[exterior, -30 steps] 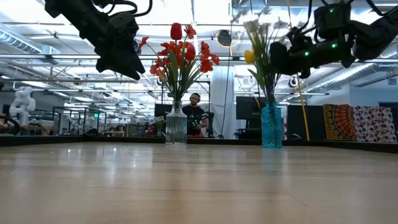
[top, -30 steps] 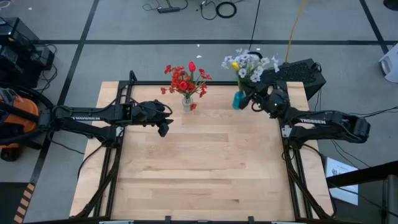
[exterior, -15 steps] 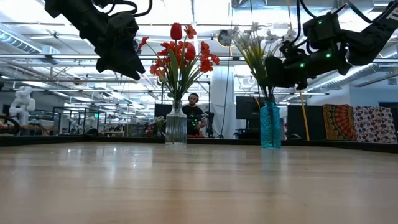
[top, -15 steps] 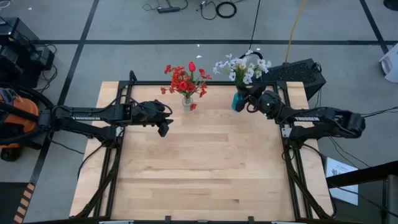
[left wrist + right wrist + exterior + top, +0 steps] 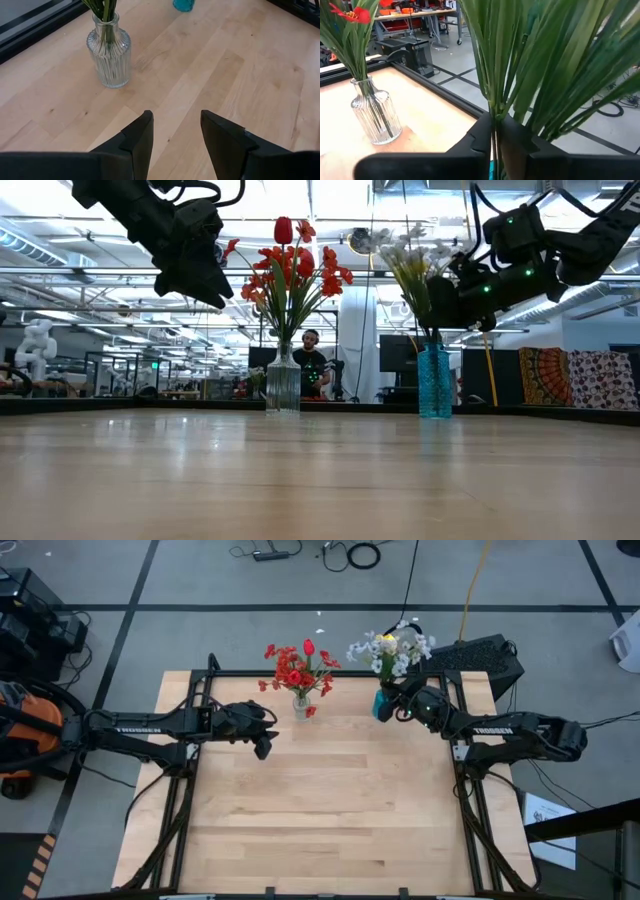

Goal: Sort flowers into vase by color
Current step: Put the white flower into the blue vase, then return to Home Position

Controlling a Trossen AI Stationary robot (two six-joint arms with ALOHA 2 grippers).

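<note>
Red flowers stand with their stems in a clear ribbed glass vase at the table's far middle. White and yellow flowers stand in a blue vase to its right. My right gripper is beside the blue vase's mouth, above the table, shut on a green stem of that bunch. Which bloom the stem bears is hidden by the leaves. My left gripper hangs open and empty above the table, left of and nearer than the glass vase. My right gripper pinches one thin green stem between its two fingers, low on the stem, just above the blue vase. The fingers come level from the table's right side and lie across the stem. The stem stands about upright among the bunch's leaves.
A black case lies beyond the table's far right corner. A black frame rail runs along the table's left side. A person sits in the room behind the glass vase. Bare wood fills the table's near half.
My right gripper has gone a little down beside the blue vase, carrying the stem with it. The white and yellow bunch has swung leftward and spread over the vase.
</note>
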